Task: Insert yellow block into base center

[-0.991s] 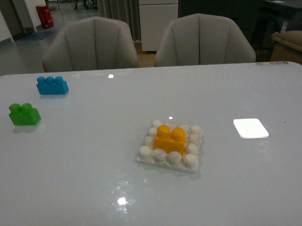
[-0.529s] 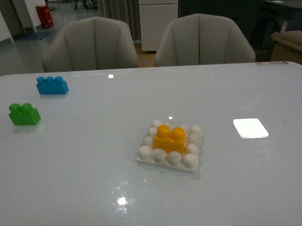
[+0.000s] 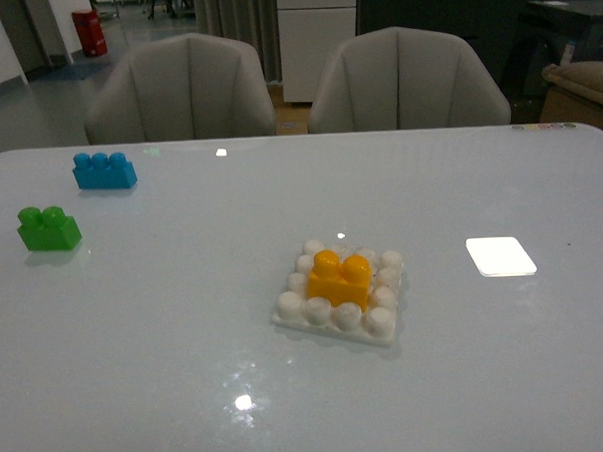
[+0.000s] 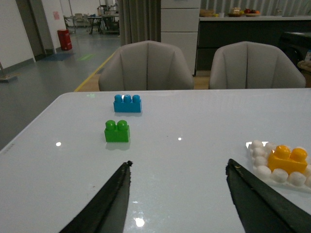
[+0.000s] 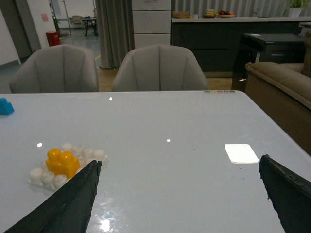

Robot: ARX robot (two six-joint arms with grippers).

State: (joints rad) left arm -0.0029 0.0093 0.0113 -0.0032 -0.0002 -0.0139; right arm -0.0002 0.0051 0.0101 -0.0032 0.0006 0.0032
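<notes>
The yellow block (image 3: 339, 278) sits seated in the middle of the white studded base (image 3: 381, 324) on the table, right of centre in the front view. Both also show in the left wrist view, block (image 4: 288, 159) on base (image 4: 265, 171), and in the right wrist view, block (image 5: 62, 162) on base (image 5: 39, 176). No arm shows in the front view. My left gripper (image 4: 178, 166) is open and empty, above the table short of the base. My right gripper (image 5: 179, 162) is open and empty, with the base beside one finger.
A green two-stud brick (image 3: 48, 228) and a blue three-stud brick (image 3: 104, 170) lie at the table's far left. A bright light patch (image 3: 500, 255) reflects on the table right of the base. Two grey chairs (image 3: 180, 89) stand behind the table.
</notes>
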